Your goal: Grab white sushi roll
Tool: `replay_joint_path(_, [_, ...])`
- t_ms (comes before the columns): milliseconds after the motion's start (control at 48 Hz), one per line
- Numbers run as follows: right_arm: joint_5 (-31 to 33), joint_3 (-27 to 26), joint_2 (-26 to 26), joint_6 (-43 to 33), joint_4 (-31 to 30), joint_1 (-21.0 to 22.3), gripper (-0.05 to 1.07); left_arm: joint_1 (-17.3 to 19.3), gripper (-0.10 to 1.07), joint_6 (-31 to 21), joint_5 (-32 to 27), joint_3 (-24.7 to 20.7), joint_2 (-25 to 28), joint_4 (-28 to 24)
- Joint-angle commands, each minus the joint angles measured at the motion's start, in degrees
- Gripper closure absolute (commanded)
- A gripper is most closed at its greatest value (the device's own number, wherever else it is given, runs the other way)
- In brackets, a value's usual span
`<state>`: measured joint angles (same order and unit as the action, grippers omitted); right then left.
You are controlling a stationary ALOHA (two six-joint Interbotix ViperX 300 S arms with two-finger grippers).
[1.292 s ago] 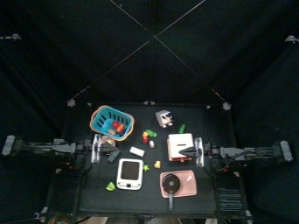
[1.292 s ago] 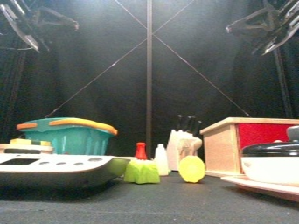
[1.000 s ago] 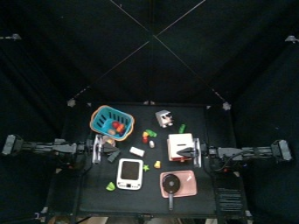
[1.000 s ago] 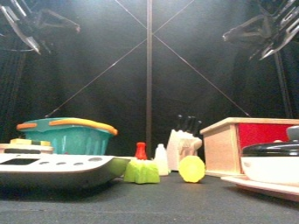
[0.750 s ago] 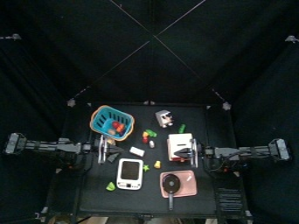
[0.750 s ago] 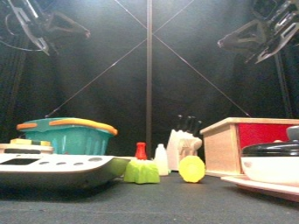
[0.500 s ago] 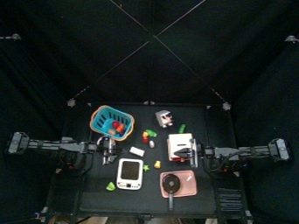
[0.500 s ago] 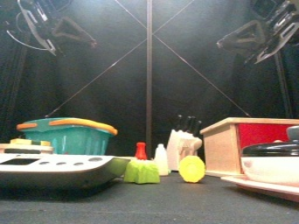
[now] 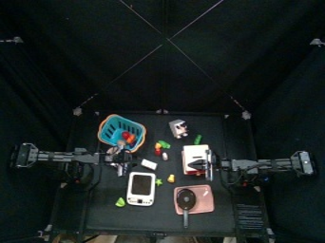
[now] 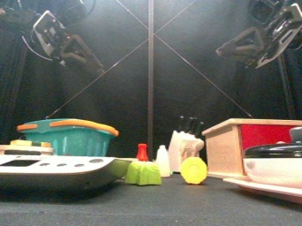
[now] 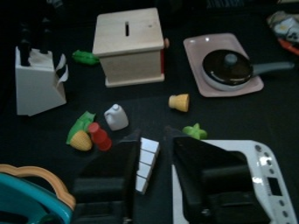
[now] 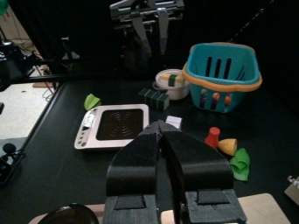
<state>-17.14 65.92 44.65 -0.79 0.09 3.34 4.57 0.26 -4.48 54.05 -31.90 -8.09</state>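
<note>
Against the earlier top view, your left gripper has come a little further in over the table, while the right gripper sits much where it was. Nothing on the table has shifted. From above you can count one teal basket, one white device, one wooden box, one knife block and one pan on one pink plate. The small pieces are too tiny here to sort. In the front view your left gripper now hangs lower and nearer the middle than a second ago, and the right gripper has dipped only slightly. Both are high above everything. A small white jug stands on the table just beside a red piece, between the basket and the box. In the left wrist view your left gripper has its jaws spread wide, holding and touching nothing. The white jug is small, next to the red piece and apart from the box. You can also count one white segmented bar, one yellow-and-green piece, one yellow piece and two green pieces. In the right wrist view your right gripper has its jaws pressed together on nothing. You cannot pick out the sushi roll for certain there.
</note>
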Motion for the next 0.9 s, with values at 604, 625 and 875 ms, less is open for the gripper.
replay_joint_path(604, [-0.4,-0.4,-1.7,-0.1,0.8,0.2,1.00,3.2,-0.04,0.1,-0.2,-5.3,17.8,-8.9])
replay_joint_path(625, [-0.4,-0.3,-1.8,-0.1,0.8,0.2,1.00,3.3,-0.04,0.1,-0.2,-5.4,18.4,-9.0])
replay_joint_path(875, [-0.3,0.0,-1.9,-0.1,0.8,0.2,1.00,3.5,-0.04,0.1,-0.3,-7.6,24.9,-9.1])
